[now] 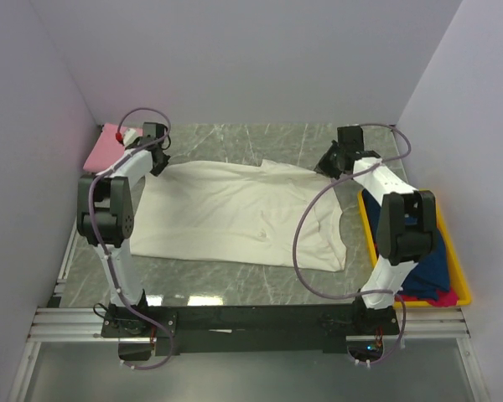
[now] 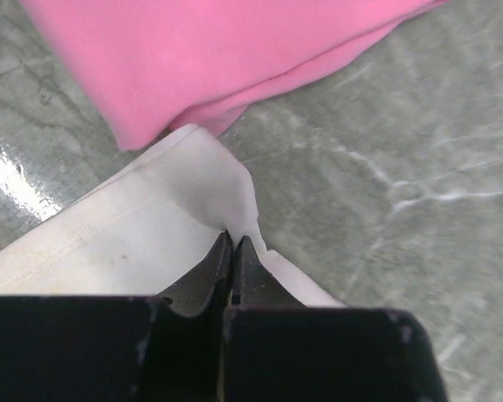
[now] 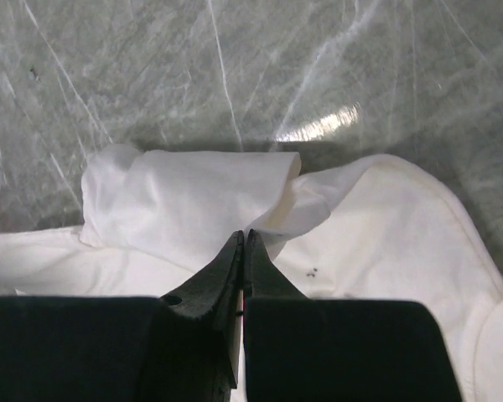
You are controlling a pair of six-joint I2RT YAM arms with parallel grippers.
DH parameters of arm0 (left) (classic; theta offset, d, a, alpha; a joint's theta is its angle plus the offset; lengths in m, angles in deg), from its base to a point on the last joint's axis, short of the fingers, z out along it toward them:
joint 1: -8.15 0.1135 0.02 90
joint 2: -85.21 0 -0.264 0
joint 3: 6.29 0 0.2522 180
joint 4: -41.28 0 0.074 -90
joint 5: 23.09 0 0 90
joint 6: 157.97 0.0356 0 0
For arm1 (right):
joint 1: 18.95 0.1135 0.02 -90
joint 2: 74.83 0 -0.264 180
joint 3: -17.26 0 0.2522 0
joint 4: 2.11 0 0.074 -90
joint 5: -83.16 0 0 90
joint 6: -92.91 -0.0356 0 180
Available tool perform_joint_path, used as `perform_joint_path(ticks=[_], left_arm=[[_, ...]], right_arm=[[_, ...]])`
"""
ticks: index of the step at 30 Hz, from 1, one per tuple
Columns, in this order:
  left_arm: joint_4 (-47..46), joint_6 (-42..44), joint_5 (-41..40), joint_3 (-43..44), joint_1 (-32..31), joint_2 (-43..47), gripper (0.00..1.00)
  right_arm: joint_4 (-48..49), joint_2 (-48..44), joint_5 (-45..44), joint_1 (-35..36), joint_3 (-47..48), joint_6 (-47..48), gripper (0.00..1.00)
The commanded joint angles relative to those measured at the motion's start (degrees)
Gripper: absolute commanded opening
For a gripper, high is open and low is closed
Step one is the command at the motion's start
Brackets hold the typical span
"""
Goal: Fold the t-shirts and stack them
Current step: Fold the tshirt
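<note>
Item: cream-white t-shirt [image 1: 235, 213] — flat on the tabletop [image 1: 235, 138], long axis left to right between my two arms, lightly wrinkled. Left end effector [image 2: 235, 243] clenched on its far hem corner, just beside the pink t-shirt [image 2: 218, 50]; right end effector [image 3: 243, 239] clenched on the far sleeve fold. I judge both equally placed.

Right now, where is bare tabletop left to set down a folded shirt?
Bare grey marble tabletop beyond the spread cream-white t-shirt, and a strip before it. Crowded: pink t-shirt far left, yellow plastic bin right.
</note>
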State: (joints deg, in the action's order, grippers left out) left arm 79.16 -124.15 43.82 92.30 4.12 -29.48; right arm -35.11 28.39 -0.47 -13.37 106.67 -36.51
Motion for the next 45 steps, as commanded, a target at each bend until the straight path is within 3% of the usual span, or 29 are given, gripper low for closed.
perform_joint_path(ticks=[1, 16, 45], left_arm=[[-7.7, 1.3, 3.5, -3.4, 1.0, 5.1, 0.01], [-16.0, -0.4, 8.4, -15.4, 3.8, 13.4, 0.01], [-19.5, -4.5, 8.4, -32.1, 3.9, 26.8, 0.01]], right_arm=[[3.9, -5.7, -2.3, -0.3, -4.4, -1.5, 0.00], [5.4, -19.4, -1.2, -0.4, -19.1, -4.5, 0.00], [3.0, -37.2, 2.0, -0.3, -38.5, -5.8, 0.00]])
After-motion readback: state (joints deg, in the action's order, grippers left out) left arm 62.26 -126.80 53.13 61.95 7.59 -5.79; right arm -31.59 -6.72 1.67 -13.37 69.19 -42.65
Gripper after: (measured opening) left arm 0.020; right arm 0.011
